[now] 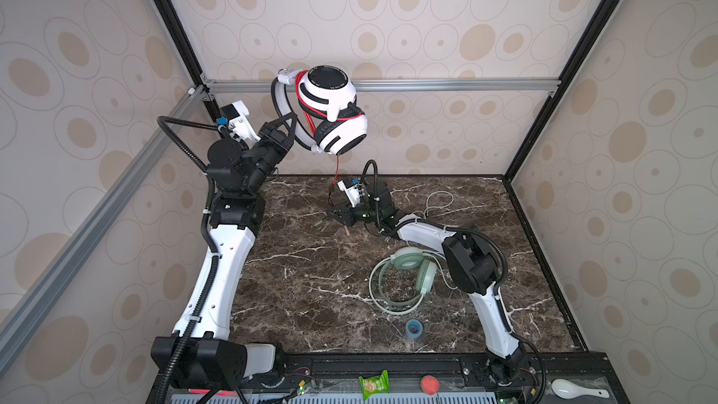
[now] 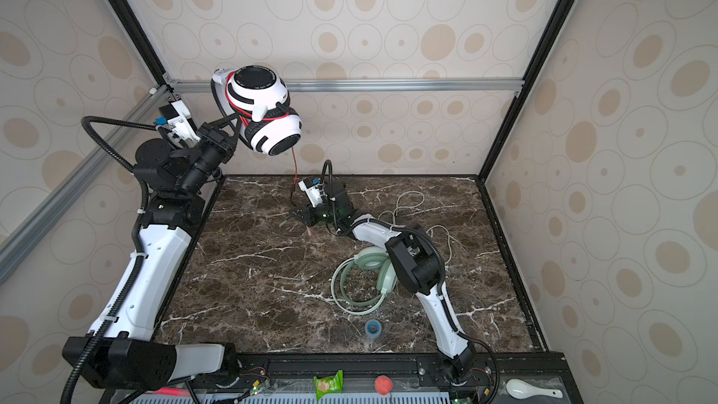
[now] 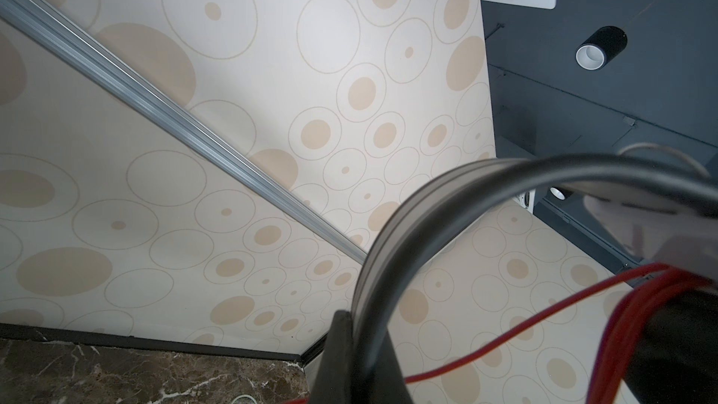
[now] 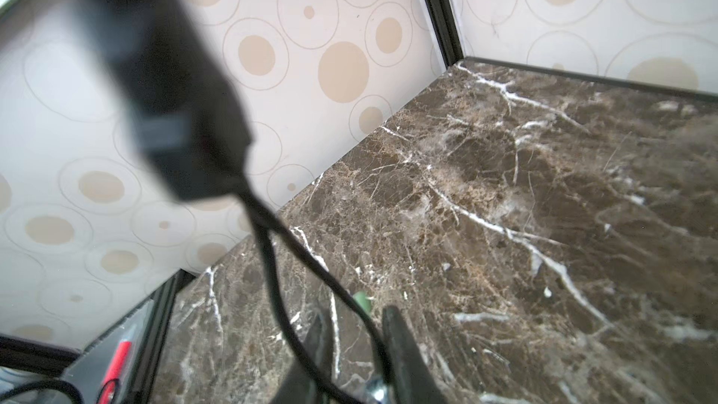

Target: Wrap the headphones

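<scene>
The wrapping of the white-and-black headphones (image 1: pixel 330 99) looks well along: the left gripper (image 1: pixel 290 128) is clamped on their headband and holds them high above the back left of the table (image 1: pixel 311 289), with several turns of the red cable (image 1: pixel 337 167) already round the band. Its loose tail hangs to the right gripper (image 1: pixel 337 214), low over the table's back middle. In the right wrist view the fingers (image 4: pixel 400 343) stand narrow about a dark strand; whether they pinch it I cannot tell. The next move calls for a sure hold on that tail, then another loop. The mint green headphones (image 1: pixel 408 266) lie unwrapped on the table's front right. The ring of lettering (image 1: pixel 330 71) on the upper earcup is too small to read.
</scene>
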